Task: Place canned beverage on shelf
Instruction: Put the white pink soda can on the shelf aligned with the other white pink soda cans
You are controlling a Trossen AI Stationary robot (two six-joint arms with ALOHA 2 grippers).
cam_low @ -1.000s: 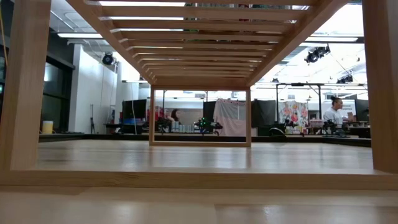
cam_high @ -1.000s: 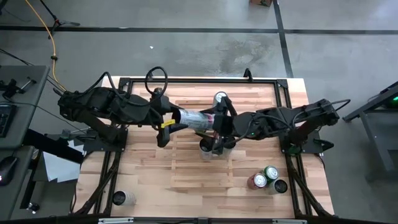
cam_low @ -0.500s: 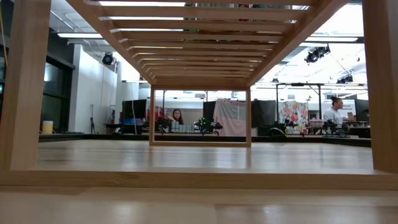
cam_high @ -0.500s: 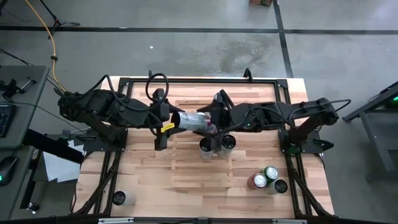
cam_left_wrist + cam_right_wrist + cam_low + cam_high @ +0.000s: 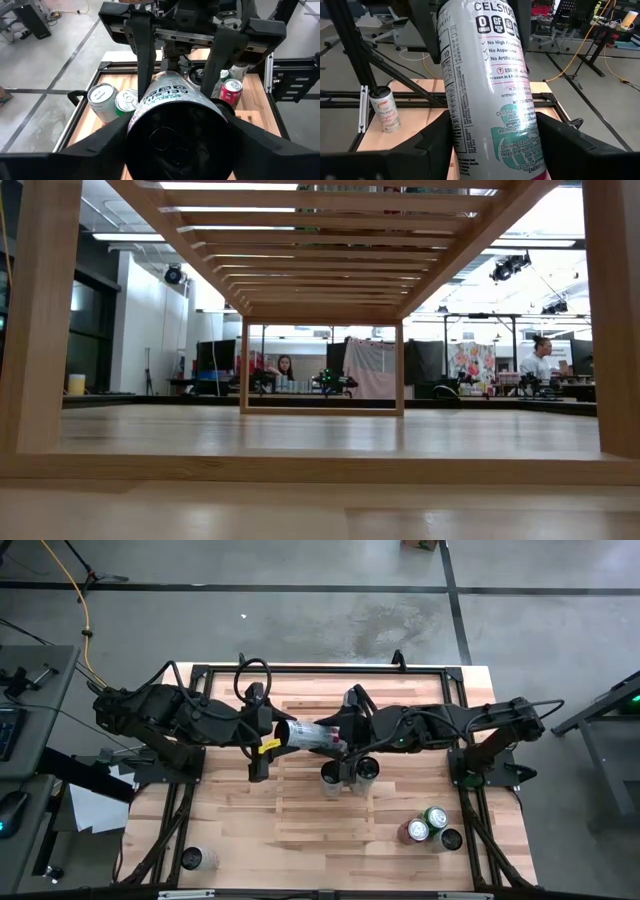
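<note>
I see tall silver slim can (image 5: pixel 312 733) horizontal between left gripper (image 5: pixel 278 730) and right gripper (image 5: pixel 342 732), both clamping its ends above pale slatted wooden shelf (image 5: pixel 300 810).

We were in a robotics lab or workshop hall. The surface (image 5: pixel 300 830) stood on a black metal frame (image 5: pixel 200 670) over a bare concrete floor (image 5: pixel 300 610) marked with dark tape lines, a yellow cable (image 5: pixel 78 600) trailing across it. Beyond the wooden shelf (image 5: pixel 320 220) we saw ceiling strip lights (image 5: pixel 130 237), more workstations with equipment, and people seated (image 5: pixel 285 367) or standing (image 5: pixel 540 360) at benches.
</note>
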